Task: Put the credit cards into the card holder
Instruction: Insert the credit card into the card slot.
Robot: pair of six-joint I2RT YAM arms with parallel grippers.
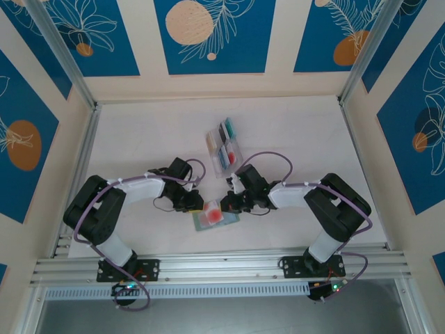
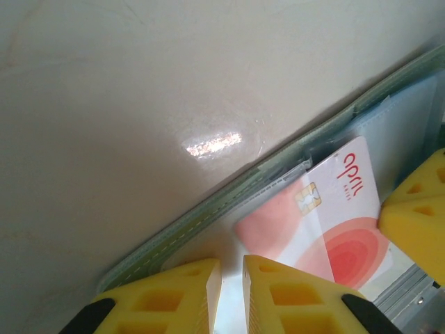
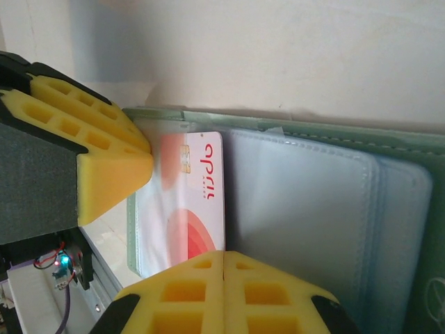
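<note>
The grey-green wallet [image 1: 233, 220] lies open on the tabletop [image 1: 139, 146] near its front edge, with a red card [image 3: 188, 202] on its clear pockets. The right pincer [image 3: 224, 278] is closed, its tips at the card's edge. The left pincer [image 2: 229, 278] shows a narrow slit, and whether it grips anything cannot be told.

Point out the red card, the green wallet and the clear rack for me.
red card [image 2: 327, 223], left wrist view, on its printed face.
green wallet [image 3: 299, 223], right wrist view, on an empty clear pocket.
clear rack [image 1: 213, 142], top view, on its clear left side.
</note>
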